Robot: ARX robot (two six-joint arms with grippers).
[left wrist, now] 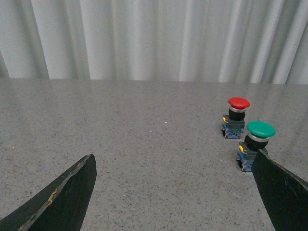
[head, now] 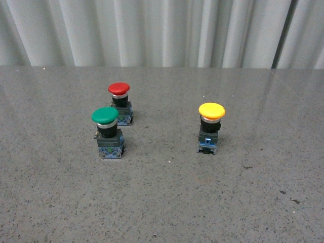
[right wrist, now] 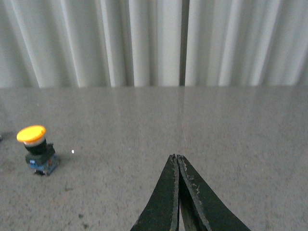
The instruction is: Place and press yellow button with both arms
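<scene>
Both pincers I saw hanging free, left gripper spread wide, right gripper pressed together, while the yellow button, smooth mushroom cap on boxy base, stood upright on the speckled grey table.

A speckled grey stone-look tabletop fills the front view from nine o'clock to three o'clock, its polished surface catching pale streaks of reflected light. Behind it, at twelve o'clock, a white pleated curtain hangs in vertical folds, with a dark gap toward two o'clock.
</scene>
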